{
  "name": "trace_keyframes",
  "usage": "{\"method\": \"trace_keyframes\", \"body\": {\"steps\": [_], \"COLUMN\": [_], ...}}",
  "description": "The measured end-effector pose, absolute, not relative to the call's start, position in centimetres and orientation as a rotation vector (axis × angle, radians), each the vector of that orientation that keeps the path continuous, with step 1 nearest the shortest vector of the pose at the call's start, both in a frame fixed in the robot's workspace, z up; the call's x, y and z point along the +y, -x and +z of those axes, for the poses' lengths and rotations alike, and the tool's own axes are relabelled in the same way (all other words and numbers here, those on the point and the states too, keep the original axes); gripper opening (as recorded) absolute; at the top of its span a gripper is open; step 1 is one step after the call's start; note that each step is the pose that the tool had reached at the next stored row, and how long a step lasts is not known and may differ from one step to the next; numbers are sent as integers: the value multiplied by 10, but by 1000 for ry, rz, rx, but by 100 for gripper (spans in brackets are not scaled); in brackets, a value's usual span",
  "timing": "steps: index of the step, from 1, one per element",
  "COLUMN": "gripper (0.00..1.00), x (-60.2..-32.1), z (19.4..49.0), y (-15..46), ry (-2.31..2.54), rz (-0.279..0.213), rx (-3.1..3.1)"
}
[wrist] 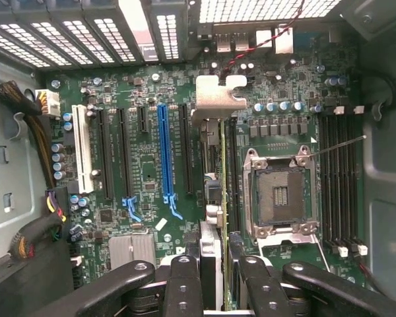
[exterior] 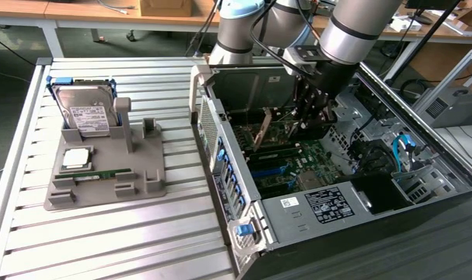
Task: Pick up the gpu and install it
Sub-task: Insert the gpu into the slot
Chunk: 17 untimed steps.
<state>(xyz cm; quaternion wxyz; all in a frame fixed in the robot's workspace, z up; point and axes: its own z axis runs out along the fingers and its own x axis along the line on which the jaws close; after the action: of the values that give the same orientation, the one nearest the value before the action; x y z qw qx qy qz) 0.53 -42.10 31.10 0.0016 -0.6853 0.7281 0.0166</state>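
Black pincer (wrist: pixel 214 281) w/ two fingers (wrist: pixel 183 284) is pinched on the thin green-and-dark gpu card w/ silver metal bracket (wrist: pixel 216 99), seen edge-on in wrist view. Card stands upright over the green motherboard (wrist: pixel 145 165), its lower edge at a dark slot just beside the blue expansion slot (wrist: pixel 163 152), betw. that slot and the silver CPU socket frame (wrist: pixel 278 195). Can't tell if the card edge is seated or just above the slot. White slot (wrist: pixel 82 148) sits further out, near the yellow-black cable bundle (wrist: pixel 36 234).

Ext. view: grey robot arm (exterior: pixel 352 29) reaches down from upper centre-right of frame into the open black-and-silver PC tower case (exterior: pixel 314 210), lying on its side at centre-right. Pincer (exterior: pixel 310 111) is deep in the case; gpu (exterior: pixel 261 133) shows as an orange-brown edge, upright, upper centre of the case interior.

Left of frame, on the ribbed aluminium surface (exterior: pixel 119 245): grey plastic parts holder (exterior: pixel 103 175), well apart from the case. In it: silver hard drive w/ white label (exterior: pixel 88 114) leaning upright at the back, square silver CPU chip (exterior: pixel 76 157) in the middle, narrow green memory stick (exterior: pixel 95 173) lying flat in front.
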Motion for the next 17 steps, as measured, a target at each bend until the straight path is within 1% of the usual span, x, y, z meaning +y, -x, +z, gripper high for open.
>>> {"method": "trace_keyframes", "body": {"steps": [17], "gripper": [27], "x": [-425], "z": [309], "y": [-5], "ry": [2151], "rz": [52], "rx": [2285]}}
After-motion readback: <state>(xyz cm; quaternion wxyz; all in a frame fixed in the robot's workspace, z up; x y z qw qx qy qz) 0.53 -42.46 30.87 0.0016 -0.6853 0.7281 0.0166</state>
